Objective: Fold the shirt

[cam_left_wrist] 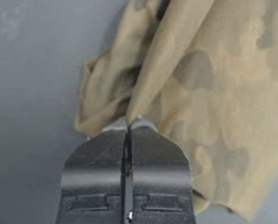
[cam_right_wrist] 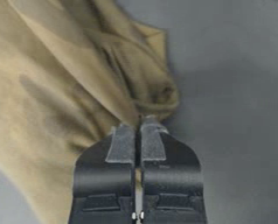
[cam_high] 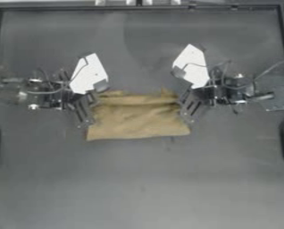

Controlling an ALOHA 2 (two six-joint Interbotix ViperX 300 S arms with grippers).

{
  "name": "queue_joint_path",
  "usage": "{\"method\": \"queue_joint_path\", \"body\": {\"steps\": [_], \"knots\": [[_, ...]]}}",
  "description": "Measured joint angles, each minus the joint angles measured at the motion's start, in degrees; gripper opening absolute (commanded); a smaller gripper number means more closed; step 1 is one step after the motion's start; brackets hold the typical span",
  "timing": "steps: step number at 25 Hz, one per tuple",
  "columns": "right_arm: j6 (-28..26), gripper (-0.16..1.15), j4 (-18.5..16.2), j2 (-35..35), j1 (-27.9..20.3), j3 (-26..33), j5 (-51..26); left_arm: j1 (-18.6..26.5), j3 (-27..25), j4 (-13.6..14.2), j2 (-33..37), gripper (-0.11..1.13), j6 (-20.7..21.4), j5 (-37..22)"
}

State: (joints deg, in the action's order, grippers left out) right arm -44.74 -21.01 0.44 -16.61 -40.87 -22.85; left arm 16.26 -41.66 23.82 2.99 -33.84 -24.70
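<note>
The tan camouflage shirt [cam_high: 135, 115] lies bunched into a rough rectangle at the table's middle, with ridges across its far half. My left gripper [cam_high: 86, 117] stands at its left edge, shut on a fold of the cloth [cam_left_wrist: 115, 109]. At the shirt's right edge my right gripper [cam_high: 188, 114] is shut on the cloth [cam_right_wrist: 147, 98] too. In both wrist views the fabric [cam_left_wrist: 223, 100] drapes away from the pinched corner in long folds [cam_right_wrist: 53, 87].
The dark table [cam_high: 138, 188] stretches bare in front of the shirt and behind it [cam_high: 138, 44]. A raised rim [cam_high: 138, 7] runs along the far side. Both arms reach in level with the shirt's far half.
</note>
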Motion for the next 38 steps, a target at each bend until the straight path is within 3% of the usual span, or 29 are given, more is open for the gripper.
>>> {"method": "queue_joint_path", "body": {"steps": [4, 6, 8, 10, 13, 16, 19, 29, 38], "knots": [[0.0, 0.07, 0.09, 1.85, -0.62, 0.26, 0.62, 0.26, 1.49, -0.62, -3.25, 0.12, 2.02, -0.18], [0.0, 0.1, 0.44, 2.11, -0.53, 0.35, 0.62, 0.26, 2.29, -1.85, -4.31, 0.26, 3.08, -0.53], [0.0, 0.17, 1.05, 2.2, -0.53, 0.44, 0.7, 0.26, 2.9, -3.16, -4.75, 0.47, 3.69, -0.53], [0.0, 0.35, 2.46, 2.2, -0.53, 0.62, 0.62, 0.35, 3.16, -4.66, -4.75, 0.76, 4.04, -0.7], [0.0, 0.76, 3.52, 2.2, -0.44, 0.62, 0.97, 0.35, 3.25, -5.36, -4.75, 1.05, 4.04, -0.79], [0.0, 1.05, 4.39, 2.2, -0.44, 0.97, 1.23, 0.35, 3.25, -5.45, -4.75, 1.02, 4.31, -0.79], [0.0, 1.01, 4.66, 2.2, -0.44, 2.02, 1.05, 0.53, 3.34, -5.45, -4.39, 0.96, 4.92, -0.88], [-1.85, 0.98, 5.45, -2.02, -0.79, 5.19, -3.69, 2.72, 6.33, -5.27, 3.52, 0.95, 9.76, -2.37], [-8.0, 0.98, 16.17, -10.37, 0.88, -1.23, -0.26, 0.97, 6.33, -5.27, 7.47, 0.94, 10.02, 3.08]]}}
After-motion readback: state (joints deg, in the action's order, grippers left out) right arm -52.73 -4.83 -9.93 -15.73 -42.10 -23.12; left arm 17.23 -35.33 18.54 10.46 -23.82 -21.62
